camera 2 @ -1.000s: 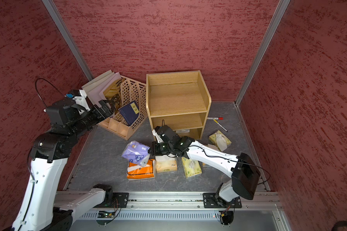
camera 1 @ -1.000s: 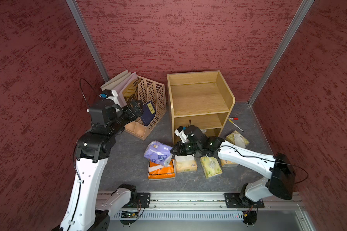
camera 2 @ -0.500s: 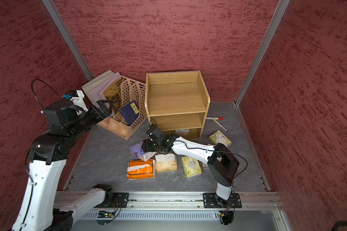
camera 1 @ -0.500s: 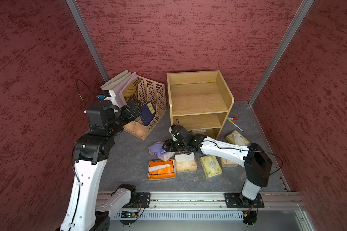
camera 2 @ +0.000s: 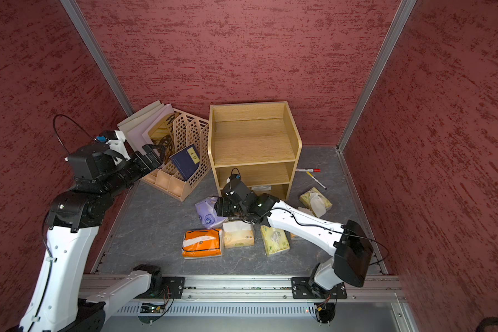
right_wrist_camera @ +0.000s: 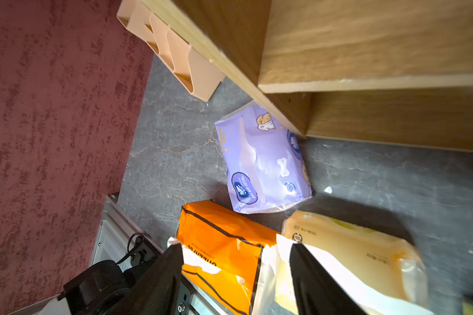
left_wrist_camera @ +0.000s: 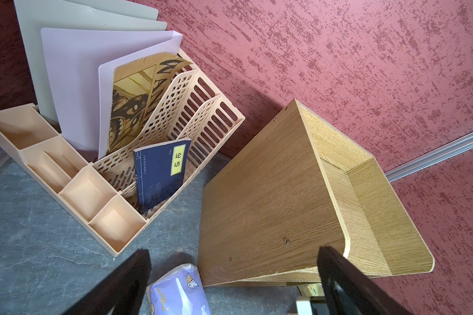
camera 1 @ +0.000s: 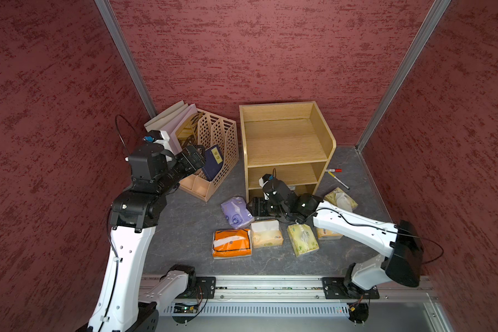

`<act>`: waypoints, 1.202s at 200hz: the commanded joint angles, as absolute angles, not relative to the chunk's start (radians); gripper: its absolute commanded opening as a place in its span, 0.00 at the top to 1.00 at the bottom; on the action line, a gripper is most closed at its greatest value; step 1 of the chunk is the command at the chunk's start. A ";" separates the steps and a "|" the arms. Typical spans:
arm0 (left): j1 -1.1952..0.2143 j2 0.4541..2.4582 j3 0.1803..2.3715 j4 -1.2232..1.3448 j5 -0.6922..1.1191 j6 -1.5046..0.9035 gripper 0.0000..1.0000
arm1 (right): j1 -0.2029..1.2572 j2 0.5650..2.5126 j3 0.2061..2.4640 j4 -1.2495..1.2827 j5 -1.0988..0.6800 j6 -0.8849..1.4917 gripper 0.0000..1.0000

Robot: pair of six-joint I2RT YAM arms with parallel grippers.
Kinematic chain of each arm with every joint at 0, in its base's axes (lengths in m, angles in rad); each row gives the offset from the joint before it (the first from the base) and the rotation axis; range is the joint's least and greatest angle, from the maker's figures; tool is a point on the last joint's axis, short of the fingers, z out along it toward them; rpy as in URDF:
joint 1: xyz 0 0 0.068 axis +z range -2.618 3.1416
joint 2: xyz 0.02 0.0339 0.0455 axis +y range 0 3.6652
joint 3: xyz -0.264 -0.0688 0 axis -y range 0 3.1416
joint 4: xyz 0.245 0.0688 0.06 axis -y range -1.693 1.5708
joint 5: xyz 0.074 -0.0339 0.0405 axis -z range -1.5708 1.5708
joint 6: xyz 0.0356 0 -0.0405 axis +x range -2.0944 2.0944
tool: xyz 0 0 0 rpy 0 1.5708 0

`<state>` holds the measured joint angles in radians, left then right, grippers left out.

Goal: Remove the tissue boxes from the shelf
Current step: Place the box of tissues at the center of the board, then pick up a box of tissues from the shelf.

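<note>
We see the right gripper open and empty beside the purple pack.
Its jaws stand well apart with nothing between them. The purple pack lies on the floor just ahead of the fingertips, touching the foot of the shelf. The orange pack and cream pack lie close by, nearer the arm's base. Our left gripper is also wide open and empty, well away by the file holder.

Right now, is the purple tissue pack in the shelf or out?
Out: the purple tissue pack lies on the floor beside the shelf, by its front corner.
</note>
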<state>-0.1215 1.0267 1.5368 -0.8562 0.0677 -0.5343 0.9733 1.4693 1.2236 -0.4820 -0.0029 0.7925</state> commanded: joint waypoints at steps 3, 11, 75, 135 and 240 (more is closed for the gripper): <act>-0.114 1.039 1.538 -0.808 0.118 -0.537 0.00 | 0.988 1.366 1.099 -0.543 0.144 0.909 0.41; -0.114 1.046 1.544 -0.799 0.142 -0.537 0.00 | 0.987 1.314 1.027 -0.500 0.185 0.973 0.43; -0.170 1.094 1.561 -0.692 0.285 -0.523 0.00 | 0.918 1.166 0.657 0.006 0.312 1.276 0.33; -0.328 1.191 1.625 -0.692 0.265 -0.493 0.00 | 0.773 1.167 0.507 0.200 0.348 1.343 0.34; -0.377 1.293 1.680 -0.709 0.241 -0.482 0.00 | 0.545 1.480 0.550 0.503 0.065 1.318 0.36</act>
